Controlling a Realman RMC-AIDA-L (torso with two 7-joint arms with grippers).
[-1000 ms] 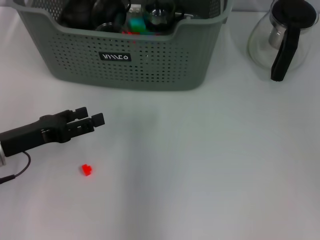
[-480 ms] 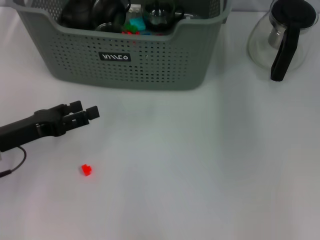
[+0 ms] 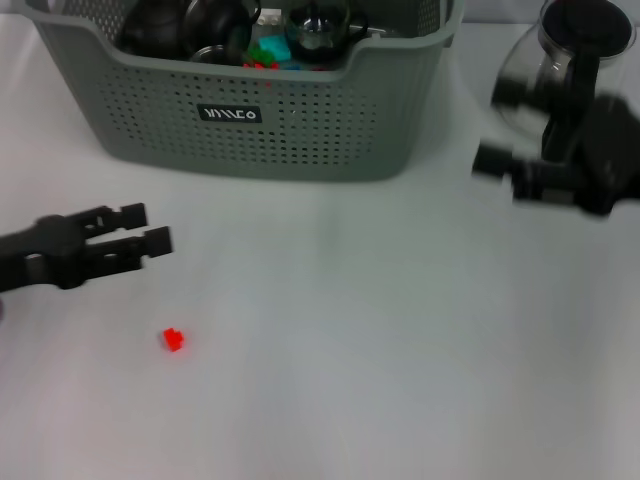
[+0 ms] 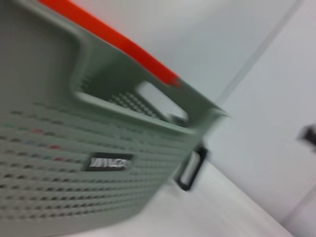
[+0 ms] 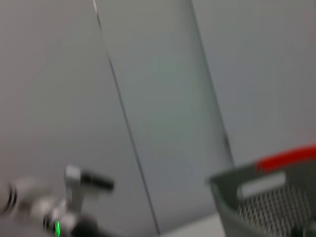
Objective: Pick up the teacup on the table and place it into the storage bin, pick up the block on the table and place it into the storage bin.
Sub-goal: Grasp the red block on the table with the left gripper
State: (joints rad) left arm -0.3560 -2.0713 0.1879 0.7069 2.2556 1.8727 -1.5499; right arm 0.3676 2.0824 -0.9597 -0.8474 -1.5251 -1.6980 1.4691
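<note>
The small red block (image 3: 174, 340) lies on the white table at the front left. Behind it and slightly to its left, my left gripper (image 3: 146, 228) hovers open and empty. The grey-green storage bin (image 3: 300, 120) stands at the back, its label also in the left wrist view (image 4: 109, 162). A dark glass teacup (image 3: 318, 27) lies inside it among other cups and coloured blocks. My right gripper (image 3: 497, 125) comes in blurred from the right, open, in front of the teapot and to the right of the bin.
A glass teapot (image 3: 560, 50) with a black handle stands at the back right, partly behind the right arm. White table (image 3: 360, 350) stretches across the middle and front. The bin's corner (image 5: 266, 197) shows in the right wrist view.
My left gripper has drawn back to the left, away from the bin. The right arm, out of view before, has swung in from the right in front of the teapot.
</note>
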